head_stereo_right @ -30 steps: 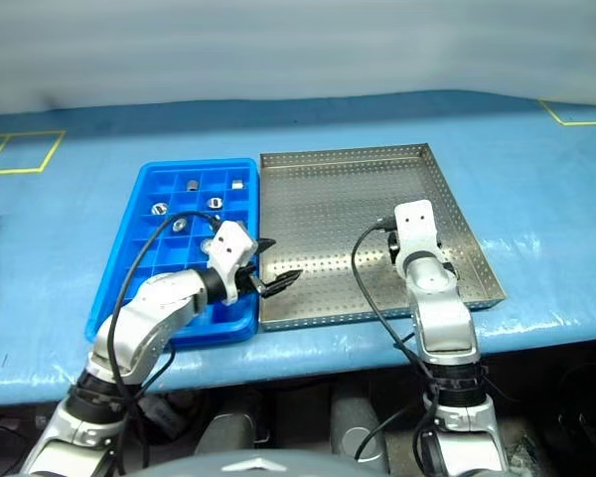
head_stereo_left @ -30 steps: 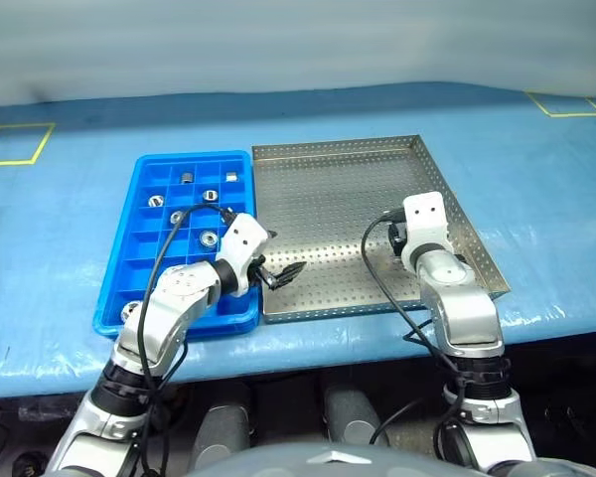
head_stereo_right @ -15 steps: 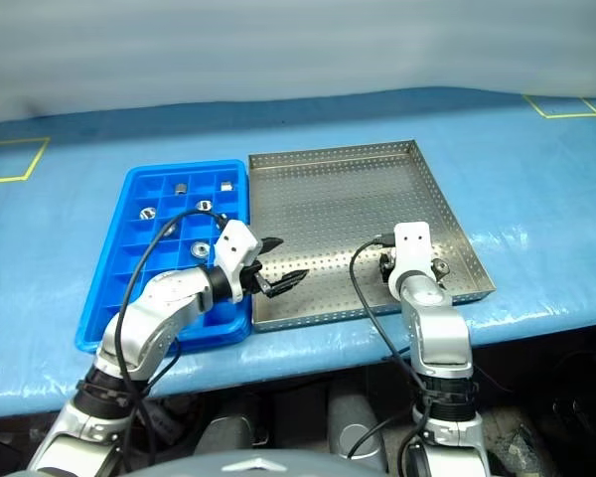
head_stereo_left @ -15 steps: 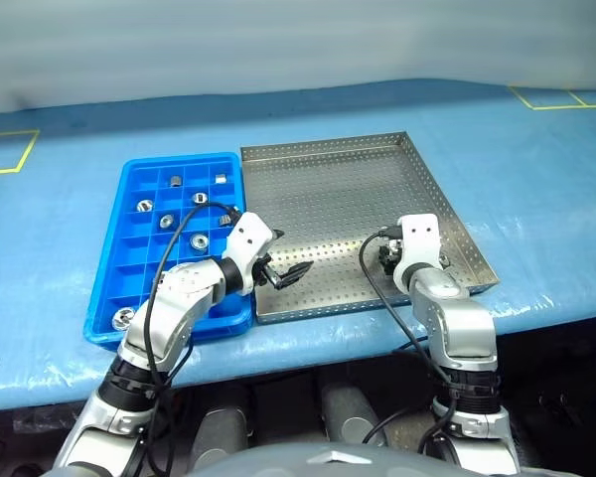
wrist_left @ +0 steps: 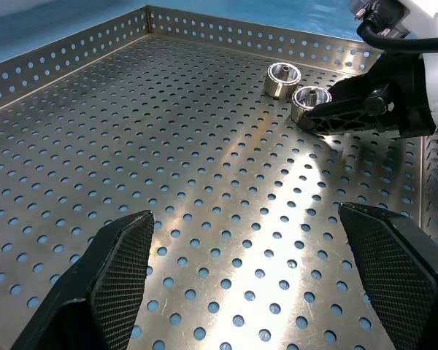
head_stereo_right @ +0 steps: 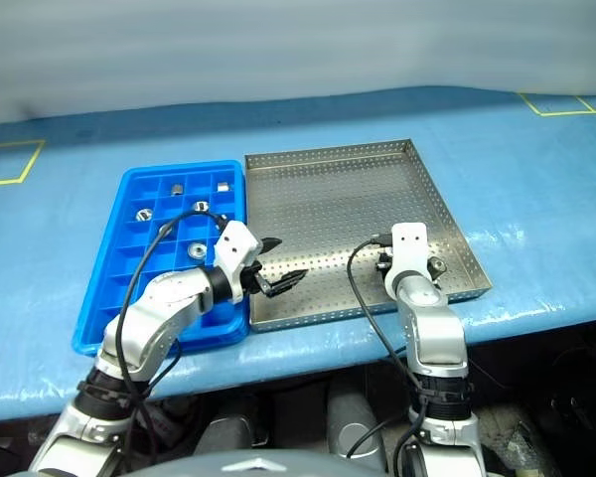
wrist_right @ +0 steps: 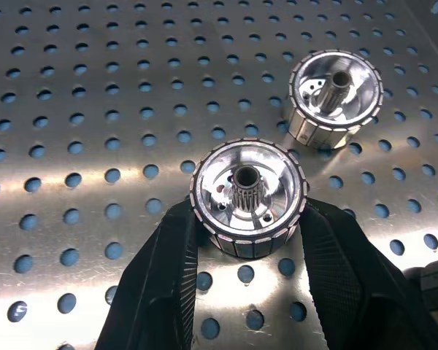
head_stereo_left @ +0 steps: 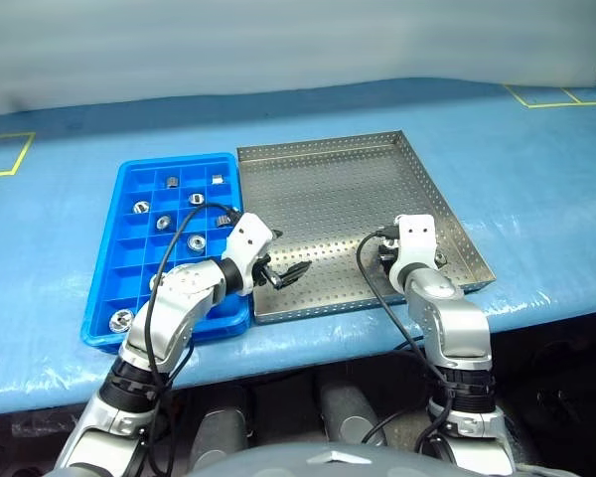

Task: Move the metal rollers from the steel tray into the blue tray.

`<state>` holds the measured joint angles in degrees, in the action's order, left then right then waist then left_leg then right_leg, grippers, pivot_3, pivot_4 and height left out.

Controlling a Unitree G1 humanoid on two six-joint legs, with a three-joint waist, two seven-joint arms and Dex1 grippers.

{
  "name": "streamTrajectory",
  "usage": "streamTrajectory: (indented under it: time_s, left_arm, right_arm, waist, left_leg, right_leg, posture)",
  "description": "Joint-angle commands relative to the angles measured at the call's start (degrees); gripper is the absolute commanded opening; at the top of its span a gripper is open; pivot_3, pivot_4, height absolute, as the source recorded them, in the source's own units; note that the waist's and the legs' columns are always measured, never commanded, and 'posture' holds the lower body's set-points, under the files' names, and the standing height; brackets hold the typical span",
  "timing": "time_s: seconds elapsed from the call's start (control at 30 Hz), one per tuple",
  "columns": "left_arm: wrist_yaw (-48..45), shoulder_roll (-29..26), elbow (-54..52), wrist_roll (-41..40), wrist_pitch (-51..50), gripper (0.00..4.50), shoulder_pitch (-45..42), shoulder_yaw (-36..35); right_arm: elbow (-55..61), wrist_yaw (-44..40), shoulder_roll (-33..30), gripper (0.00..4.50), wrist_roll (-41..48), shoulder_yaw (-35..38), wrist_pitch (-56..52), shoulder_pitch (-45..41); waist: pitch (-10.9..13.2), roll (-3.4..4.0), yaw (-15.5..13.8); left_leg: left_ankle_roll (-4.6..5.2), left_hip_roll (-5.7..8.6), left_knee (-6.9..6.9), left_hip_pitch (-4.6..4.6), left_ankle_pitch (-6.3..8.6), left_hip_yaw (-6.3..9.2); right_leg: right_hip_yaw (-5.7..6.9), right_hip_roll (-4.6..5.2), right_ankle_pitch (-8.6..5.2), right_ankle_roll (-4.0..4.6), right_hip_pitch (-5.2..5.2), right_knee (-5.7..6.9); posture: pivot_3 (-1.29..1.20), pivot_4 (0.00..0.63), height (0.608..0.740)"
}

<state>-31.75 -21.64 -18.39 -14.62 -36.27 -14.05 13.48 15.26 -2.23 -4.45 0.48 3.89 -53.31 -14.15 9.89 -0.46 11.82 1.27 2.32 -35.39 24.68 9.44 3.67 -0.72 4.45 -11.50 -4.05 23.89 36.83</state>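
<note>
Right gripper (wrist_right: pixel 248 240) down on the floor of the steel tray (head_stereo_left: pixel 328 189), near its front right corner, fingers (wrist_right: pixel 168 284) closed against both sides of one metal roller (wrist_right: pixel 249 198) standing on the perforated sheet. Second roller (wrist_right: pixel 336 98) just beside the first, apart from it, untouched. Left gripper (head_stereo_left: pixel 283 275) over the front left part of the steel tray, fingers (wrist_left: pixel 120 266) spread wide, holding nothing. Blue tray (head_stereo_left: pixel 119 288) flush against the steel tray's left edge on the blue-covered surface (head_stereo_left: pixel 536 169), with several rollers (head_stereo_left: pixel 195 240) already sitting one to a compartment, mostly toward the far end
</note>
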Motion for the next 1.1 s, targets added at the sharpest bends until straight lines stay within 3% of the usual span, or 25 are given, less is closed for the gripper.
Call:
streamTrajectory:
  time_s: [0.03, 0.27, 0.43, 0.8, 1.1]
  left_arm:
    - [1.0, -2.0, -4.7, -0.3, -0.9, 4.41, 1.2, -3.9]
    - [5.2, -9.5, -14.4, 0.4, -6.2, 4.41, 9.3, -15.8]
    - [8.7, -11.9, -20.8, 0.7, -13.4, 4.41, 13.0, -23.4]
    - [11.1, -11.1, -23.2, 0.3, -17.7, 4.41, 15.1, -22.5]
    - [11.9, -10.2, -22.6, 0.6, -18.0, 4.41, 14.5, -20.5]
  right_arm:
    - [6.3, -3.4, 0.5, 1.71, 3.0, -2.4, 3.5, -2.3]
    - [16.1, -19.0, -3.4, 1.71, 12.6, -15.5, 2.1, -4.2]
    - [15.5, -23.5, -4.9, 1.71, 14.6, -24.1, 2.0, -6.8]
    - [7.0, -24.0, -2.8, 1.71, 12.5, -34.5, 4.2, -7.6]
    - [4.2, -24.4, -1.4, 1.71, 12.5, -36.4, 3.8, -7.7]
  waist:
    - [0.0, 0.02, 0.1]
    - [0.0, 0.02, -0.4]
    - [0.0, -0.02, -2.7]
    - [0.0, -0.14, -7.7]
    - [0.0, -0.18, -8.2]
  left_leg:
    - [0.00, 0.00, 0.01, 0.00, 0.00, 0.00]
    - [0.00, -0.04, 0.15, -0.01, 0.00, 0.13]
    - [-0.04, 0.00, 0.14, 0.00, 0.02, 0.26]
    - [-0.37, 0.02, 0.14, 0.07, 0.20, 0.23]
    - [-0.39, 0.01, 0.11, 0.02, 0.20, 0.21]
  right_leg:
    - [0.00, 0.00, 0.00, 0.00, 0.02, 0.01]
    - [0.06, -0.02, -0.05, 0.07, 0.06, -0.01]
    - [0.15, 0.01, -0.13, 0.09, 0.03, -0.05]
    - [0.14, 0.02, -0.11, 0.11, 0.41, -0.04]
    - [0.13, 0.02, -0.10, 0.11, 0.38, 0.00]
  posture:
    - [-0.25, 0.150, 0.740]
    - [-0.18, 0.150, 0.740]
    - [-0.12, 0.150, 0.740]
    - [-0.06, 0.150, 0.740]
    - [-0.05, 0.150, 0.740]
